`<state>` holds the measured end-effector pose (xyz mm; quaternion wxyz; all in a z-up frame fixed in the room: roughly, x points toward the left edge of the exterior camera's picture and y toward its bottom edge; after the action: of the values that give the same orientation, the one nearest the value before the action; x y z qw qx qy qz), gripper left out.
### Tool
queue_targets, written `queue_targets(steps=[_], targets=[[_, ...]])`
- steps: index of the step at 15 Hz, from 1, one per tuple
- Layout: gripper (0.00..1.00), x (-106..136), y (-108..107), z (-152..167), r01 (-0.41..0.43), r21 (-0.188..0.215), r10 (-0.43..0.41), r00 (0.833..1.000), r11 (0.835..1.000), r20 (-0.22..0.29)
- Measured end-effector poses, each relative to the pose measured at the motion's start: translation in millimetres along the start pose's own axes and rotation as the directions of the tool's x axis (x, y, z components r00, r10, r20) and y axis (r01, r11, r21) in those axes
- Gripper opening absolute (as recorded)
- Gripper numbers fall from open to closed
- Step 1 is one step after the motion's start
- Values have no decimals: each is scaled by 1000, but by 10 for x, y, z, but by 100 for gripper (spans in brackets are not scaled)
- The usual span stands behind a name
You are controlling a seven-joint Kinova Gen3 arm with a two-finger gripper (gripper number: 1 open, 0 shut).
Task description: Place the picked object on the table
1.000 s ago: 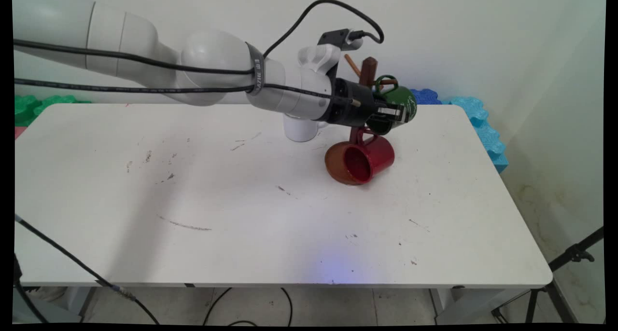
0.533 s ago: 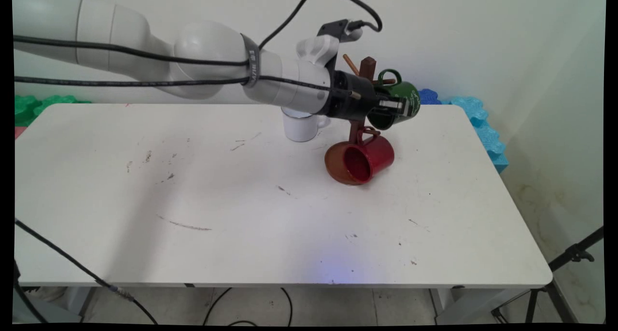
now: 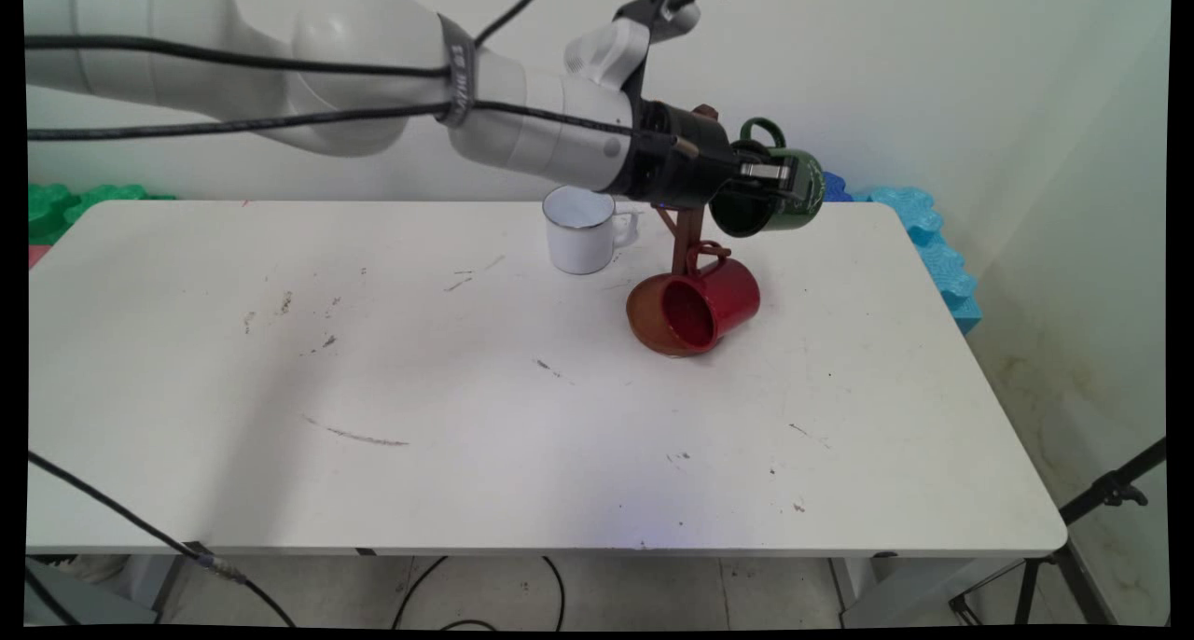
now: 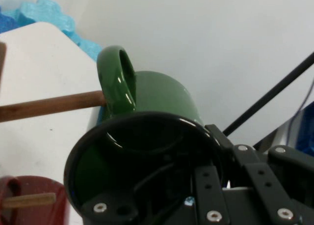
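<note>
**Green mug held in the air beside the mug tree**

The gripper (image 3: pixel 772 175) is shown closed on the rim of a green mug (image 3: pixel 779 203), one finger inside the mug and one outside. The mug is held clear of the table (image 3: pixel 466 416), tipped on its side, with its dark mouth turned toward the arm and its handle (image 3: pixel 763 132) uppermost. In the hand view the mug (image 4: pixel 162 102) fills the foreground, and the tip of a wooden peg (image 4: pixel 49 106) is seen at the handle (image 4: pixel 117 80); whether the peg touches the handle or merely lies behind it cannot be told.

A brown mug tree (image 3: pixel 688 234) stands on the table just behind and below the gripper, its top partly hidden by the wrist. A red mug (image 3: pixel 709 304) hangs by its handle from a low peg of the tree, mouth turned toward the camera, over the tree's round base. A white mug (image 3: pixel 580 237) is set upright on the table to the left of the tree, apart from it. Blue foam tiles (image 3: pixel 919 225) lie past the table's far right corner, and green ones (image 3: pixel 65 203) past its far left.
</note>
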<state>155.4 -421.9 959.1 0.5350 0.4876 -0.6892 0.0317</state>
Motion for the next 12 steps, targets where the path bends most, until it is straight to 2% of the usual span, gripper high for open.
queue_targets(steps=[7, 10, 12], targets=[[0, 94, 224, -339, 12, -57, -11, 1000, 998, 17], [0, 161, 287, -494, -9, -91, 12, 999, 996, 32], [0, 216, 292, -618, -41, -112, 48, 997, 993, 61]])
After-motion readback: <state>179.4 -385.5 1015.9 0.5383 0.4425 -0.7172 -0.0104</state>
